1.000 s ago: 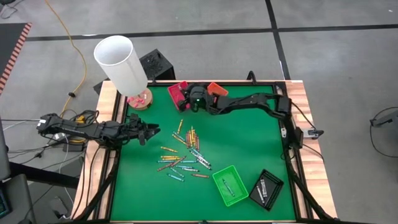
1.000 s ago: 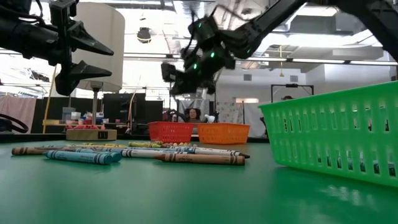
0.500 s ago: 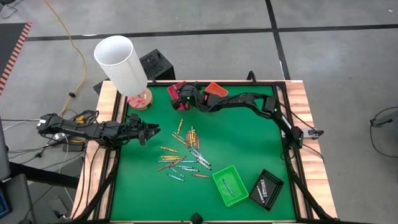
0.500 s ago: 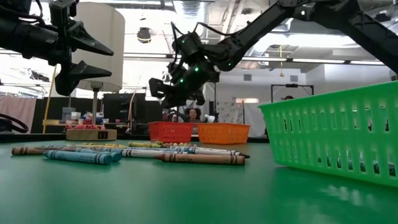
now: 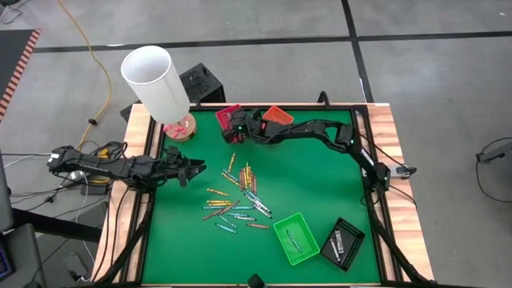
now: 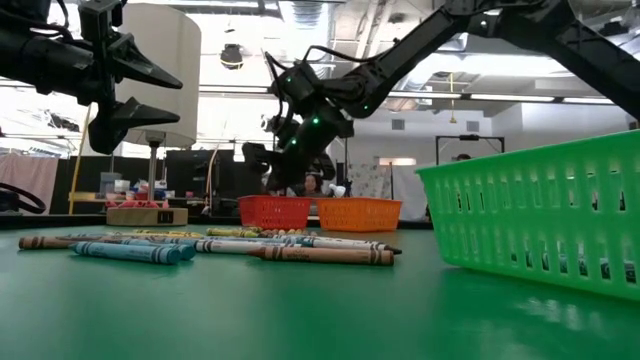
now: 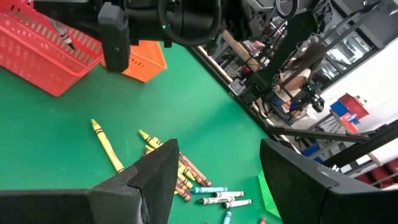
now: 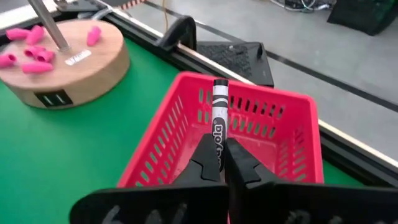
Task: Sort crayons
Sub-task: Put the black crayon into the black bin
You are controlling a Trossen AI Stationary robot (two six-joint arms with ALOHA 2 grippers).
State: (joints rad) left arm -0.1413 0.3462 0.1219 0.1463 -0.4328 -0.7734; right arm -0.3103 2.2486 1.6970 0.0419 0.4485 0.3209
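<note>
Crayon (image 8: 218, 122) pinched upright in right claw (image 8: 222, 160), arm stretched over red basket (image 8: 186, 118); left claw (image 5: 192, 170) agape, empty.

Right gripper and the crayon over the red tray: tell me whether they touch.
Touching. The right wrist view shows the right gripper shut on the crayon, pinched between both fingers above the red tray.

Looking straight down over the whole table (image 5: 320, 184); level across it at surface height; close past each wrist's fingers (image 8: 214, 158), all sharing the red basket (image 8: 249, 124).
</note>
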